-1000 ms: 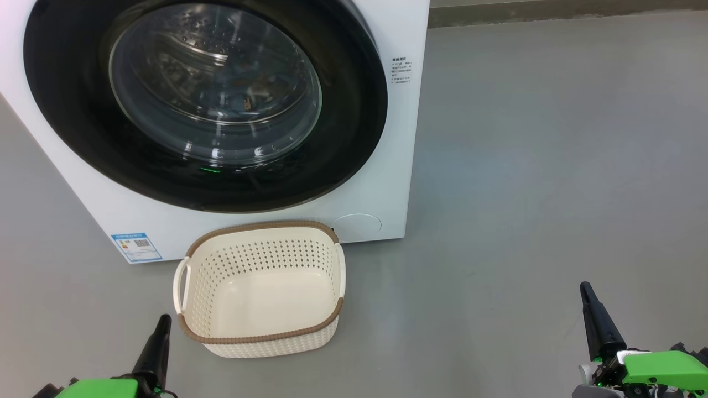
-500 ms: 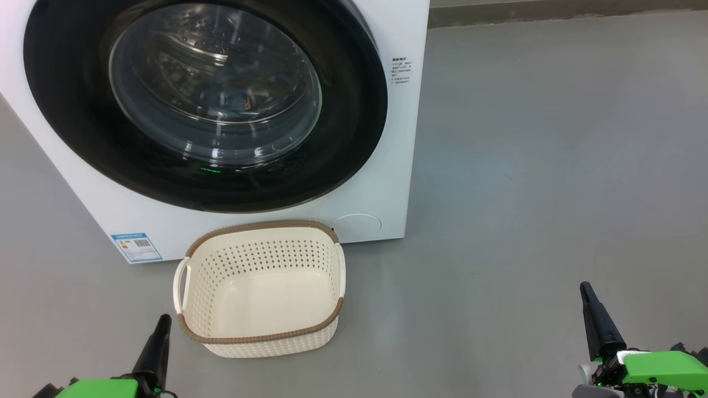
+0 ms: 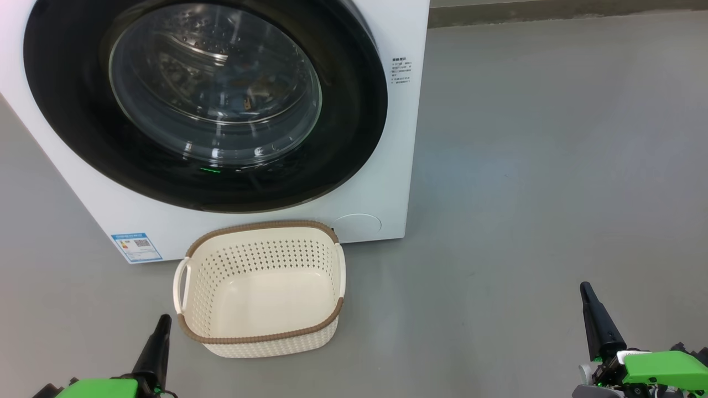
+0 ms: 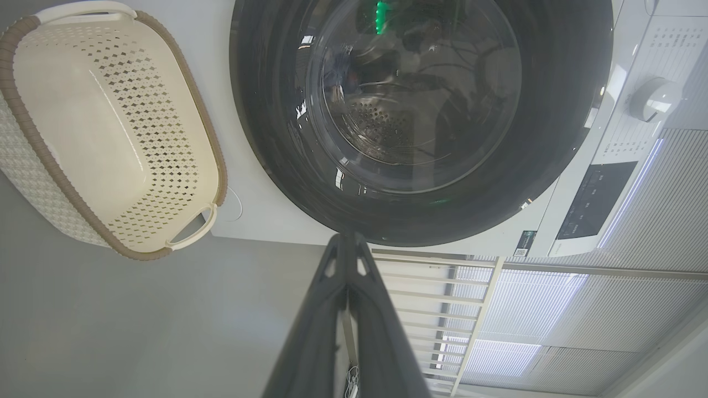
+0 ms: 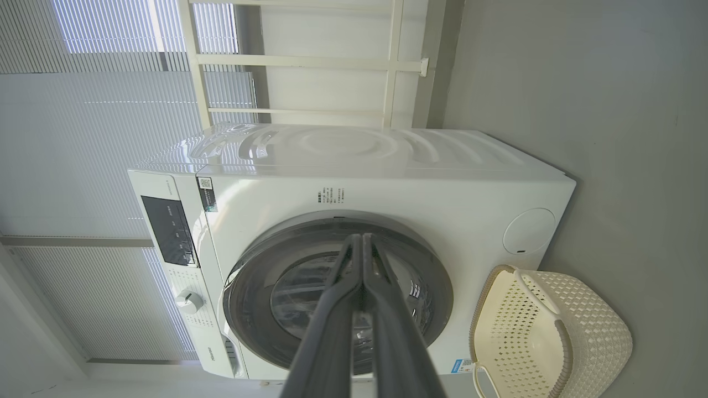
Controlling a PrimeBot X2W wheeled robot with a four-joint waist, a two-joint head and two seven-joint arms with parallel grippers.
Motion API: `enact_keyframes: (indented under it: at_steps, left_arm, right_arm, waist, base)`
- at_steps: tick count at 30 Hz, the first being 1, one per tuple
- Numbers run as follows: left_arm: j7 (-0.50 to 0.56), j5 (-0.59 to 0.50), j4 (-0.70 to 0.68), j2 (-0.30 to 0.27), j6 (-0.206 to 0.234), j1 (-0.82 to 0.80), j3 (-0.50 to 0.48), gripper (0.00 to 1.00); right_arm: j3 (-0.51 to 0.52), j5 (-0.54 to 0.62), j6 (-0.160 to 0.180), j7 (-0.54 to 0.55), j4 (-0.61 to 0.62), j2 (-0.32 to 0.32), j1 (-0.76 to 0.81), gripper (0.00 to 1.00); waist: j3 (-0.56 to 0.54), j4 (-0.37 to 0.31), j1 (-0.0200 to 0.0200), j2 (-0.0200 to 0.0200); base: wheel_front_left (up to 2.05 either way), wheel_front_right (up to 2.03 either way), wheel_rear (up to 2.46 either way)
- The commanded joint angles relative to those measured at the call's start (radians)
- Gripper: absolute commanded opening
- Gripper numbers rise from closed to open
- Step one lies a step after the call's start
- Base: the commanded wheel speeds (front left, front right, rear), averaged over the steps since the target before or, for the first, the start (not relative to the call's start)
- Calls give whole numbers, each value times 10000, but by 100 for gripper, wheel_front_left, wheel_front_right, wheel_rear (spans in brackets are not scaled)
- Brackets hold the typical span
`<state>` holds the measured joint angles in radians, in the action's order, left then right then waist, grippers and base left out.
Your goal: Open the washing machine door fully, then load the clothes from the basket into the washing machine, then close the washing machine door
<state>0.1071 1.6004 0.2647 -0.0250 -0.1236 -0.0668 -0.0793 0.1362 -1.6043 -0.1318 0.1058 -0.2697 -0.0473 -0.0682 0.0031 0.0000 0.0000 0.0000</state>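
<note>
Both claws pinched closed, gripping nothing: left gripper (image 3: 164,320) and right gripper (image 3: 585,288) low at the near corners over smooth grey floor (image 3: 525,166). Boxy white washing machine (image 3: 381,182) far left, its round glossy-black washing machine door (image 3: 354,110) closed. Cream perforated plastic basket (image 3: 260,342) just in front. Pale slatted blinds (image 5: 83,138) behind.

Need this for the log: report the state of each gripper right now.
Left gripper: closed, holding nothing.
Right gripper: closed, holding nothing.
</note>
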Motion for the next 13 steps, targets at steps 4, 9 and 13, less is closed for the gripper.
enact_keyframes:
  at_steps: [4, 9, 13]
  left_arm:
    - [59, 84, -196, -252, -71, -412, -342, 0]
    - [59, 84, -196, -252, -71, -412, -342, 0]
    - [59, 84, -196, -252, -71, -412, -342, 0]
  right_arm:
    - [-219, -38, 11, 79, 249, -34, -398, 0]
    - [-219, -38, 11, 79, 249, -34, -398, 0]
    - [-218, -38, 11, 79, 249, -33, -398, 0]
  waist:
    - [0, 0, 0, 0]
    - [0, 0, 0, 0]
    - [0, 0, 0, 0]
  base:
    - [0, 0, 0]
    - [0, 0, 0]
    - [0, 0, 0]
